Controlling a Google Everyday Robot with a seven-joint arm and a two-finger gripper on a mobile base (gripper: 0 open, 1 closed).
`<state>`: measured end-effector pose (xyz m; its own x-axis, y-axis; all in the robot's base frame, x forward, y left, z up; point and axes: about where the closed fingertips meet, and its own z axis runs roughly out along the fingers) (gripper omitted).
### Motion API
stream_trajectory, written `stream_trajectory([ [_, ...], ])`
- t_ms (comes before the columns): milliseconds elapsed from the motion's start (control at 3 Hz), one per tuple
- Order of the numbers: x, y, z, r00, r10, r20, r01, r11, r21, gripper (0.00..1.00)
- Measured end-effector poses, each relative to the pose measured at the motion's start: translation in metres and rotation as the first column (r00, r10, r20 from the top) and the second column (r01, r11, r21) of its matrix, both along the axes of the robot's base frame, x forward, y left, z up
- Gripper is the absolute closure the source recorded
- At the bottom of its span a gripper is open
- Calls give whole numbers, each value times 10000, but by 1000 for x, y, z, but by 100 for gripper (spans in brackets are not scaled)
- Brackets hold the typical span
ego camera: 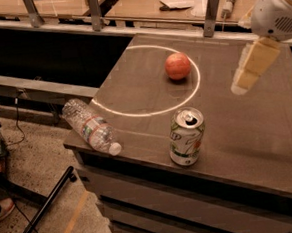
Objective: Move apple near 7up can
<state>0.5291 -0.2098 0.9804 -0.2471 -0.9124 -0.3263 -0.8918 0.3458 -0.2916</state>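
The apple is round and reddish-orange and rests on the dark table, inside a bright ring of light. The 7up can stands upright near the table's front edge, in front of the apple and well apart from it. Its top is open. My gripper hangs above the table at the right, off to the right of the apple and higher than it. It touches nothing and holds nothing.
A clear plastic water bottle lies on its side at the table's front left corner, partly over the edge. A railing with posts runs behind the table, with papers and clutter on a wooden desk beyond. The floor drops away at the left.
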Motion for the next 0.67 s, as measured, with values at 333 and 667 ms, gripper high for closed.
stream_trajectory([
  [333,68,1,2,9957,-678,626,600,9912,1184,0],
  [667,123,4,-14,9821,-1617,970,1333,9592,2495,0],
])
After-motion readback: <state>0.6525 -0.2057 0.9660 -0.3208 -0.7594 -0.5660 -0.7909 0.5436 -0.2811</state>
